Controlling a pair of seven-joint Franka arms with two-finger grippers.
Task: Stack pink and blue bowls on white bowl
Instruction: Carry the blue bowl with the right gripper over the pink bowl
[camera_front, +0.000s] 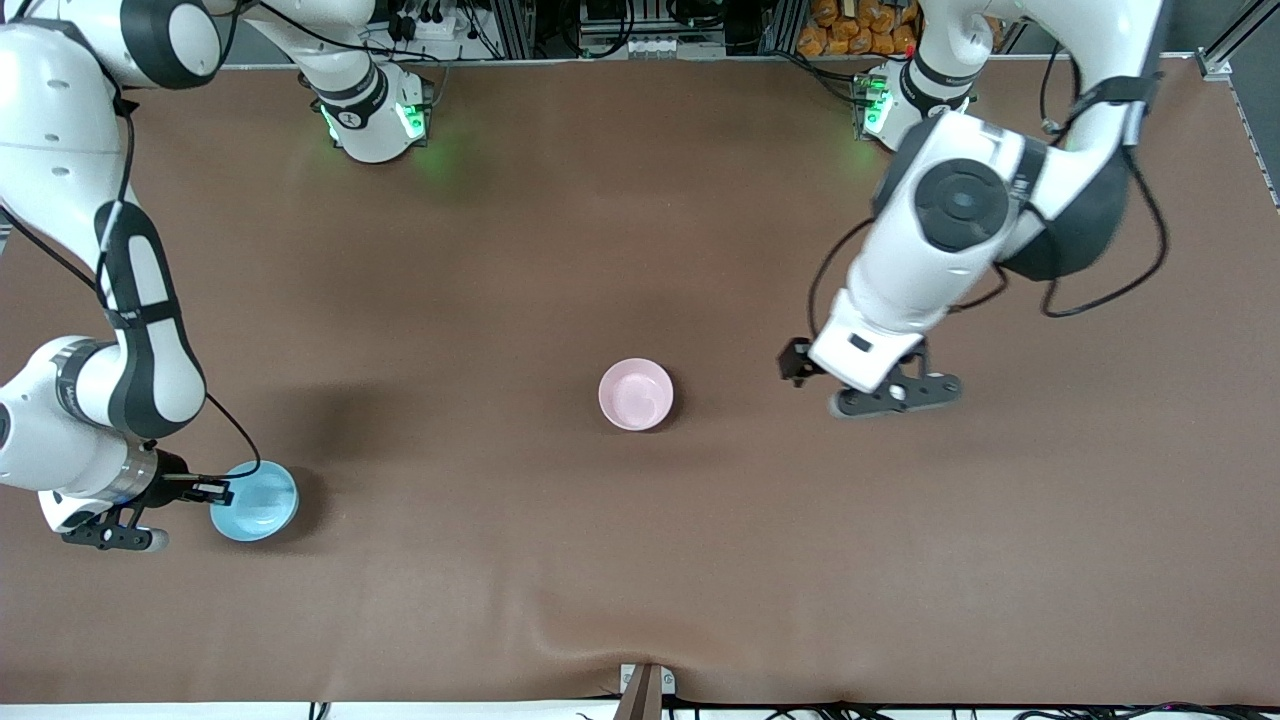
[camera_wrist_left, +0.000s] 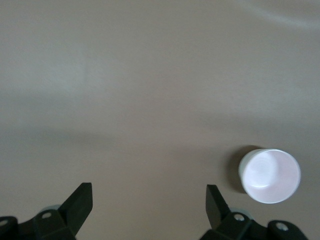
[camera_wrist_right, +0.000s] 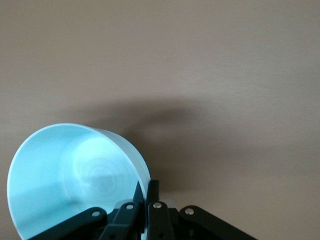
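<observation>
Blue bowl (camera_front: 255, 501) rim pinched by right gripper (camera_front: 205, 491) fingers; left gripper (camera_wrist_left: 149, 202) fingers spread over bare table near pink bowl (camera_front: 636, 394).

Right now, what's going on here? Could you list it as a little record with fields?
Pink bowl: in the white bowl at mid-table, with nothing stacked in it.
Blue bowl: toward the right arm's end, nearer the front camera than the pink bowl.
Right pincer: shut on the blue bowl's rim.
Left pincer: open, holding nothing, above bare table beside the pink bowl.
White bowl: under the pink bowl.
</observation>
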